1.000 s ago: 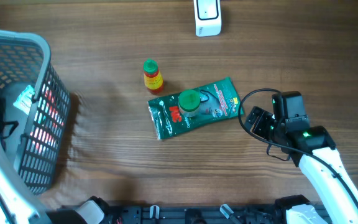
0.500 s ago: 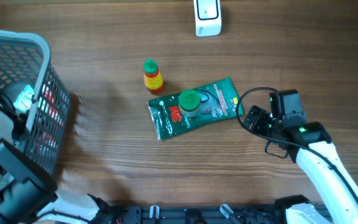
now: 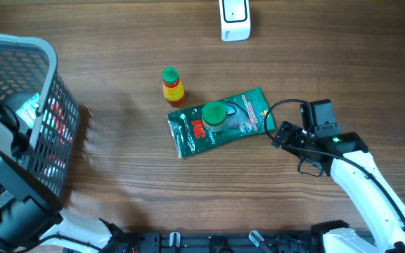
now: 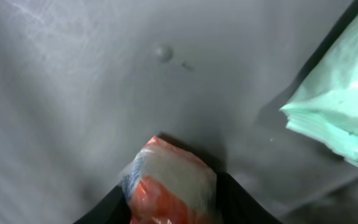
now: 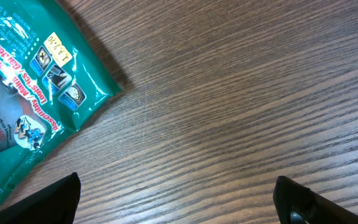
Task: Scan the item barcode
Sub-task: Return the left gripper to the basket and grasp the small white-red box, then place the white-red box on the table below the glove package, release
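My left gripper [image 4: 169, 198] is down inside the grey mesh basket [image 3: 44, 53]. Its dark fingers [image 4: 107, 208] press both sides of a red and white plastic packet [image 4: 166, 180]. A pale green packet [image 4: 344, 118] lies to its right on the basket floor. The white scanner [image 3: 235, 21] stands at the table's far edge. My right gripper [image 3: 277, 135] is open over bare wood, just right of a green pouch [image 3: 241, 116], whose corner also fills the upper left of the right wrist view [image 5: 30, 106]. No barcode shows in any view.
A green-lidded jar [image 3: 213, 116] sits on the pouch. A small sauce bottle with a green cap [image 3: 172, 86] stands just behind it. The left arm [image 3: 5, 190] reaches over the basket's near wall.
The left jaws closed in on the red and white packet. The right gripper barely moved.
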